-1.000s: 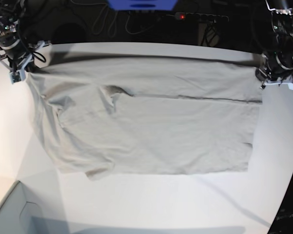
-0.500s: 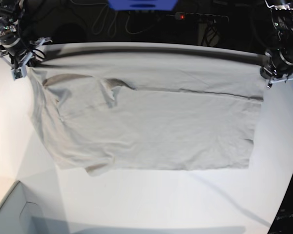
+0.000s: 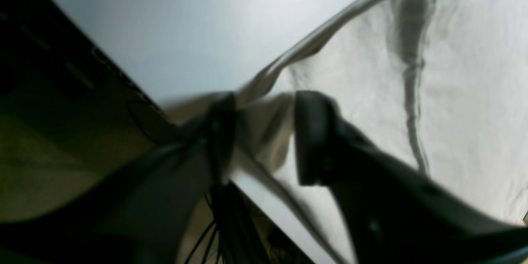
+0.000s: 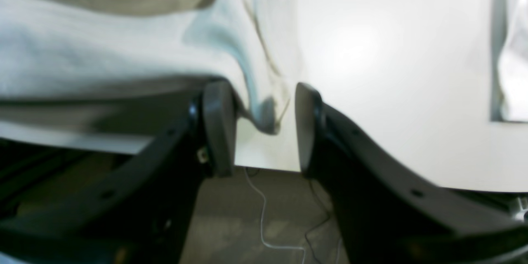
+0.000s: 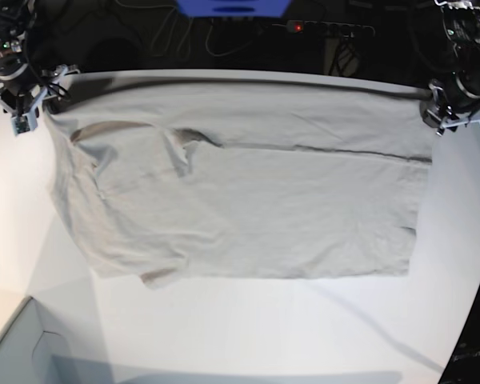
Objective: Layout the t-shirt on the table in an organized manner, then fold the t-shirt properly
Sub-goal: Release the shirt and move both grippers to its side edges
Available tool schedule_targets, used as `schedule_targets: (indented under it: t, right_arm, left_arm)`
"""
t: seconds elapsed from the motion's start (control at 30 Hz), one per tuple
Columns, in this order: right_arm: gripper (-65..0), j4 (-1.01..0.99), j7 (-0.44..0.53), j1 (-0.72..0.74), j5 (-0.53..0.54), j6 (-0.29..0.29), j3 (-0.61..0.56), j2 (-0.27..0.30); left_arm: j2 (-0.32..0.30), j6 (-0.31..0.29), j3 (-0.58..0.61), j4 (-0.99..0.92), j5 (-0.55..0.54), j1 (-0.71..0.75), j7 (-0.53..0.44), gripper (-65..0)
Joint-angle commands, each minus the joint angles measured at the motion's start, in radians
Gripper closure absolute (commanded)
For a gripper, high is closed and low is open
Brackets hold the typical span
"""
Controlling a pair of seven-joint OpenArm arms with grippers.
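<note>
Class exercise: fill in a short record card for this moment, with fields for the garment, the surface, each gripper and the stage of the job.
garment: t-shirt, spread wide, creased near one sleeve
surface: table, white, shirt reaching its far edge
left gripper: jaws parted, shirt corner between them
right gripper: jaws parted, cloth edge hanging between the fingers
stage: shirt laid out, a fold already made
</note>
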Motion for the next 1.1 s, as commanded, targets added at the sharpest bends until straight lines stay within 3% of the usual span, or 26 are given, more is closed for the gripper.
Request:
schedule_targets:
  t: [0.0,0.13,0.3,0.6,0.73,0.83,1.07]
  right_arm:
    - [-24.0,0.03,0.014,-0.007,0.006,0.007,0.029,0.006]
    - [-26.5,0.056,0.015,-0.002,0.006,0.007,0.107,-0.012]
    - [-31.7,0.056,0.015,-0.007,0.005,0.007,0.113,-0.008]
    - [-32.2,0.059,0.015,0.093,0.002,0.007,0.115,0.005]
    - [-32.3,0.012,0.008,0.242,-0.003,0.007,0.035,0.046]
    - [-32.3,-0.097,0.008,0.391,-0.074,0.007,-0.048,0.077]
    - [-32.3,-0.608,0.017,0.837,-0.304,0.007,-0.072,0.1]
  left_arm:
    - [-0.015,-0.001,-0.008,0.017,-0.011,-0.001,0.004,-32.5]
    - [-0.021,-0.001,-0.008,0.023,-0.011,-0.003,-0.001,-35.0]
    - [-0.004,-0.001,-0.063,0.114,-0.011,-0.001,0.007,-35.1]
    - [0.006,-0.001,-0.148,0.177,-0.003,-0.078,0.007,-35.2]
    - [0.005,-0.001,-0.142,0.171,0.001,-0.165,0.004,-35.2]
    - [0.011,0.0,-0.14,0.169,0.001,-0.234,0.006,-35.2]
    - [0.011,0.0,-0.042,0.062,0.001,-0.377,-0.004,-35.1]
